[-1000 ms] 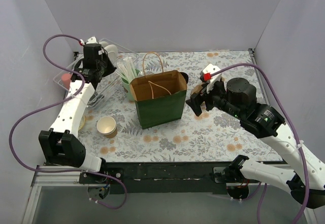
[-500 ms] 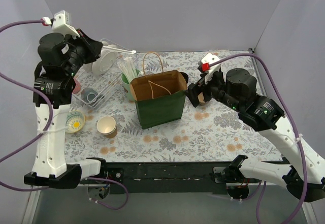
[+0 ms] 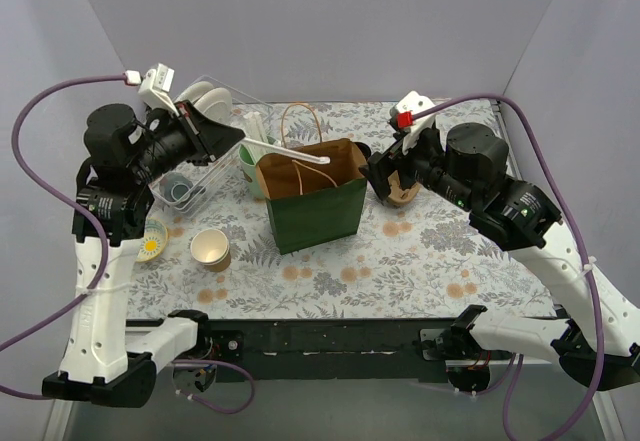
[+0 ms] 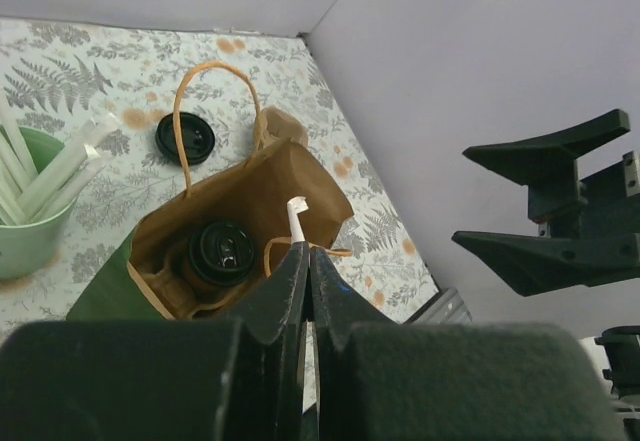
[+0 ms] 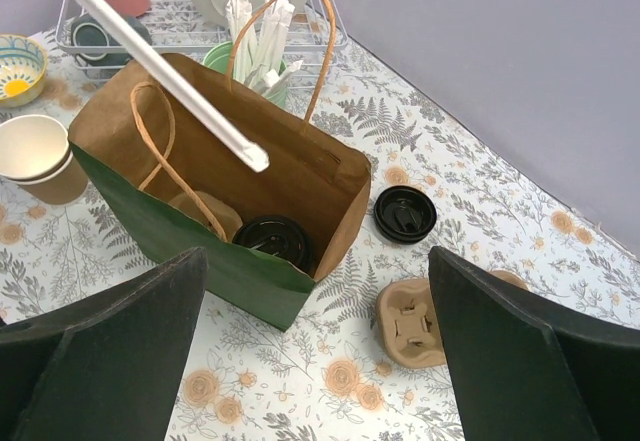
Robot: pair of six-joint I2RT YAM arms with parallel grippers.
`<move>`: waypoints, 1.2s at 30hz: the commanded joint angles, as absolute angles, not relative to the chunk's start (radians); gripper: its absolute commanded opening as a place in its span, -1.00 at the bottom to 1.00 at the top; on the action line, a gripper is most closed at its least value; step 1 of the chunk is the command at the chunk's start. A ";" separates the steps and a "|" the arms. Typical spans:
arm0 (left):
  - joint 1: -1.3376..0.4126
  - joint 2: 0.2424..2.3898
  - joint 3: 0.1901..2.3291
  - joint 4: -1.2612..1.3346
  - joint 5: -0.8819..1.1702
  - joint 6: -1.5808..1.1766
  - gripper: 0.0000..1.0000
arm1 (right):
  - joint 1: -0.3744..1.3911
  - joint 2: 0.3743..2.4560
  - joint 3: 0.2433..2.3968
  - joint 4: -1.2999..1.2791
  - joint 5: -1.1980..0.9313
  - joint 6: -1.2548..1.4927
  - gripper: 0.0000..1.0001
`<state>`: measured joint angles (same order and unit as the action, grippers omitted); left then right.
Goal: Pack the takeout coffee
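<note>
The takeout coffee, of which only the black lid [image 5: 272, 240] shows, stands in a pulp carrier [image 5: 202, 215] inside the green paper bag [image 3: 312, 209]; the lid also shows in the left wrist view [image 4: 222, 253]. My left gripper [image 3: 228, 139] is shut on a white wrapped straw [image 3: 285, 151] and holds it level above the bag's mouth; the straw's tip [image 5: 250, 153] hangs over the opening. My right gripper [image 3: 382, 179] is open and empty, just right of the bag.
A mint-green cup of straws [image 5: 262, 36] stands behind the bag. A wire rack [image 3: 195, 166] with dishes is at back left. An open paper cup [image 3: 211, 248] and a small bowl [image 3: 150, 242] sit at left. A loose black lid [image 5: 405, 213] and a pulp carrier [image 5: 412, 322] lie right of the bag.
My left arm has swung from the rack toward the bag, carrying the straw over its mouth. My right gripper has moved up and closer to the bag's right side.
</note>
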<state>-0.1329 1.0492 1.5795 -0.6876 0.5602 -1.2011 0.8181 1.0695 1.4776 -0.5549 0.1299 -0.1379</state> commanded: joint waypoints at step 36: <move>-0.130 0.971 1.323 -0.625 0.568 -1.129 0.97 | 0.815 1.002 1.437 -0.677 0.310 0.367 0.97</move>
<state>-0.1326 1.1275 1.4559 -0.6827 0.5301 -1.1076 0.8181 1.0359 1.3930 -0.7174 0.3088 0.2600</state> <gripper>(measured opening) 0.981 0.985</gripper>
